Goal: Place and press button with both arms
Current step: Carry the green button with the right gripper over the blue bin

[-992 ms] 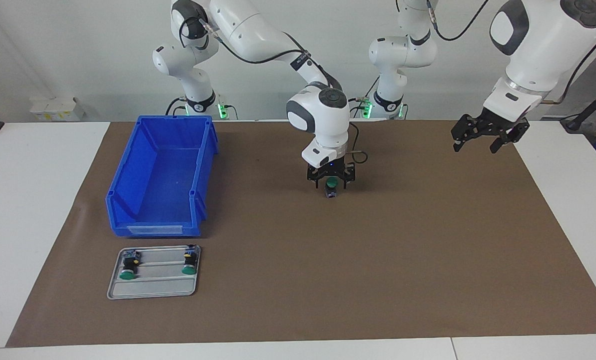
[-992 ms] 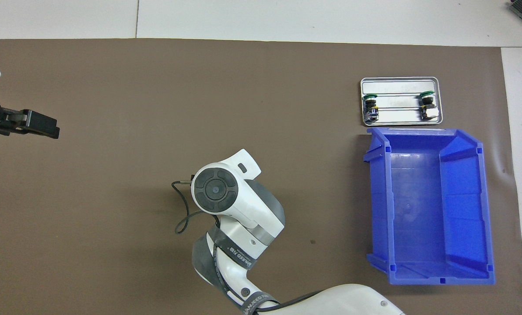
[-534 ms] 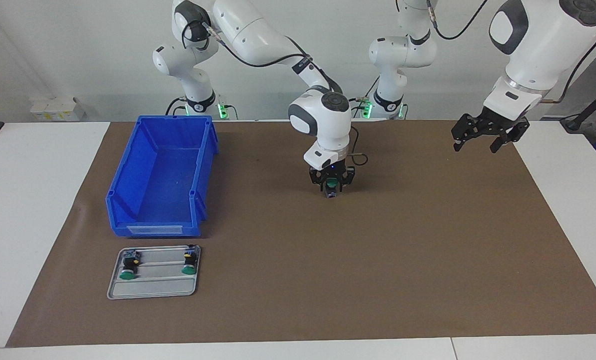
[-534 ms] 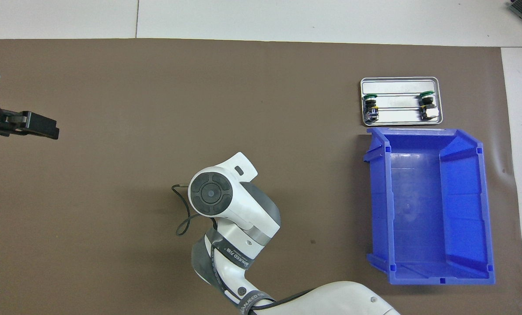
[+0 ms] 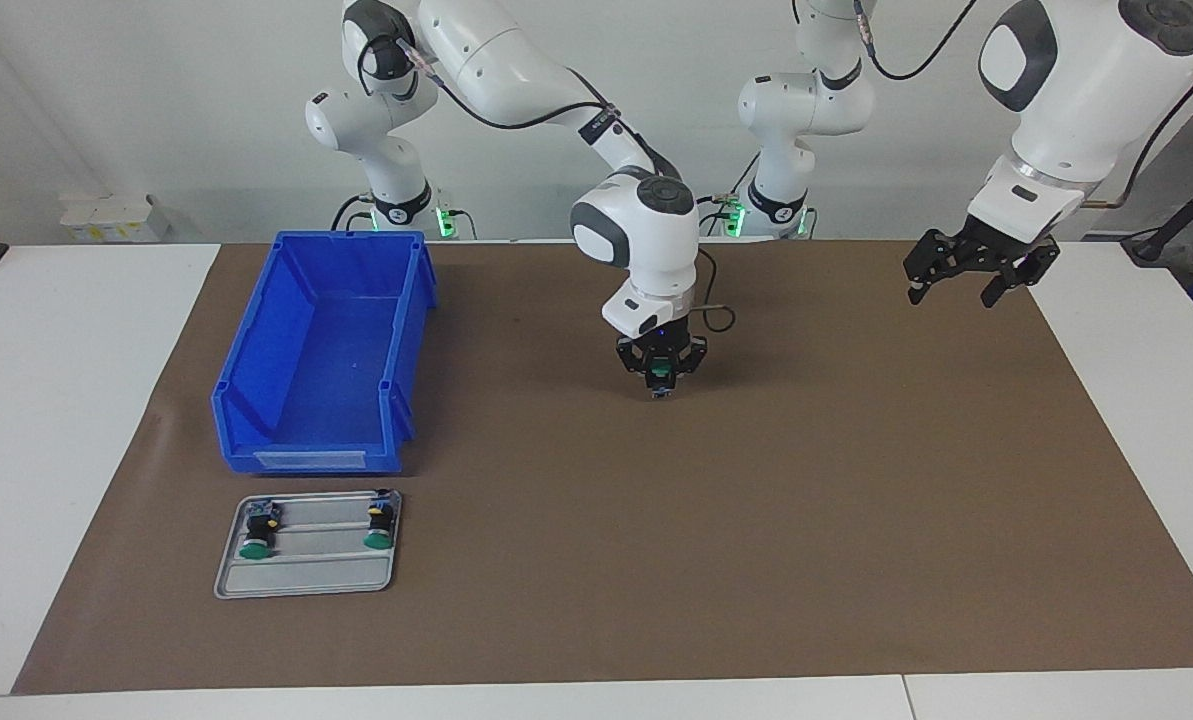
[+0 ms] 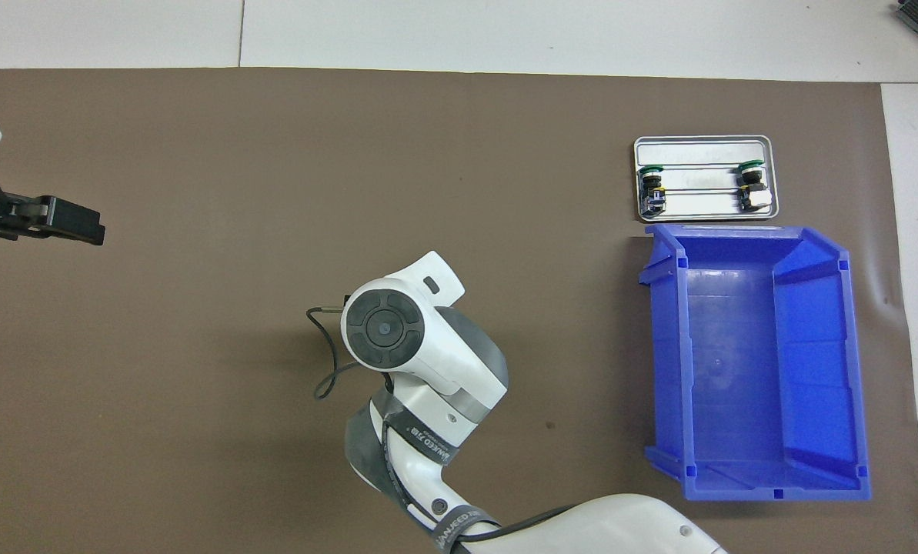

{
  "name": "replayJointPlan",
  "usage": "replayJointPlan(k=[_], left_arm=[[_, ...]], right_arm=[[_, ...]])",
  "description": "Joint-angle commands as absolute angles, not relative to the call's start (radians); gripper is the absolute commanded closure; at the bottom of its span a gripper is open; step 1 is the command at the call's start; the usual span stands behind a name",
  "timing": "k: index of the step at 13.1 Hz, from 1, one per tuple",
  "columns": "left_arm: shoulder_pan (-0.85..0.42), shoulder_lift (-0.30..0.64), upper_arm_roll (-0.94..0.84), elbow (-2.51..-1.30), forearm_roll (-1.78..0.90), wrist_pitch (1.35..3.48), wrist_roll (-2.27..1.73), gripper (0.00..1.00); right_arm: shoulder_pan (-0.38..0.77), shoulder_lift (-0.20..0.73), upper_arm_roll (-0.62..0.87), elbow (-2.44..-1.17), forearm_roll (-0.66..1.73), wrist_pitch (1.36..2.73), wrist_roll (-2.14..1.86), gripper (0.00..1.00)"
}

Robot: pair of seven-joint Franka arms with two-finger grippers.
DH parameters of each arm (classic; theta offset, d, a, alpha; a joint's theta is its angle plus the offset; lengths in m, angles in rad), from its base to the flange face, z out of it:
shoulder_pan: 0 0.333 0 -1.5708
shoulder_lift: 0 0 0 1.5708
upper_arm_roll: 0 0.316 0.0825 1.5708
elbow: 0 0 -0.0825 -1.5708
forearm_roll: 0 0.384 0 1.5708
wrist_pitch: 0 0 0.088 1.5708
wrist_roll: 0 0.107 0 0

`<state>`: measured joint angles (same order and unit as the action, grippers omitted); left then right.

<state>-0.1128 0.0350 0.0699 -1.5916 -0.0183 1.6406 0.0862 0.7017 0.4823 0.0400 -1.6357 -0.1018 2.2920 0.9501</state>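
Facing view: right gripper (image 5: 662, 377) low at mid-mat, fingers part-closed on the button; the button (image 5: 663, 378) stands upright on the mat between/under the fingertips, green cap just showing. Placing still to do — the button is gripped. Left gripper (image 5: 974, 277) spread wide, empty, waits up in the air toward its own end. Two spare buttons (image 5: 377, 525) on tray (image 5: 306, 580), well off from both grippers.

Overhead view: right arm's wrist covers button and gripper — nothing more readable. Left arm's press seems still to do.

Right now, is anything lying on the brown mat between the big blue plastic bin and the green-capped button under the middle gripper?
No. In the facing view, only bare brown mat separates the blue plastic bin from the green-capped button.
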Motion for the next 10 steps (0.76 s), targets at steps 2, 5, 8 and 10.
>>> replayJointPlan(k=[2, 5, 8, 10], left_arm=[[-0.106, 0.005, 0.067, -1.631, -0.005, 1.654, 0.084, 0.01], [-0.095, 0.005, 0.067, -1.631, -0.005, 1.651, 0.084, 0.01], [-0.095, 0.005, 0.067, -1.631, -0.005, 1.651, 0.084, 0.01], [-0.095, 0.005, 0.067, -1.631, -0.005, 1.651, 0.084, 0.01]], right_arm=[[0.606, 0.333, 0.046, -1.736, -0.117, 2.272, 0.919, 1.00], [0.517, 0.227, 0.046, -1.814, -0.117, 2.232, 0.795, 1.00], [0.447, 0.146, 0.048, -1.825, -0.117, 2.120, 0.675, 1.00], [0.384, 0.083, 0.048, -1.841, -0.115, 2.051, 0.560, 1.00]])
